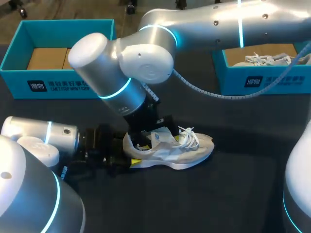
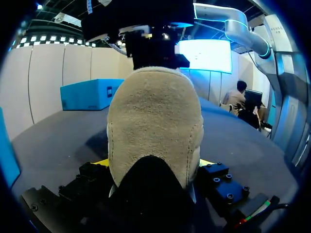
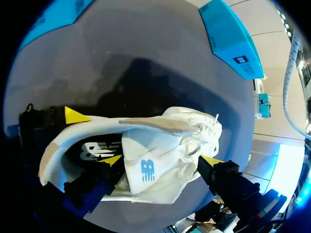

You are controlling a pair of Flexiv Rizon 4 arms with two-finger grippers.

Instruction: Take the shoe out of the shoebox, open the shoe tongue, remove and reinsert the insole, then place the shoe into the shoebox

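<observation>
Shoe point(image 1: 171, 151) heel sits clamped in left gripper point(image 2: 153, 164); right gripper point(image 3: 162, 160) straddles tongue point(image 3: 146, 171), grip unclear.

The white shoe point(image 3: 160, 124) lies on the dark table point(image 3: 146, 43), its tongue point(image 3: 146, 170) raised between the wide-spread fingers of the right gripper point(image 3: 161, 160). One yellow fingertip point(image 3: 111, 159) sits inside the shoe's opening, the other beside the bunched laces point(image 3: 201, 131); a blue shoebox point(image 3: 228, 39) stands well apart.
</observation>
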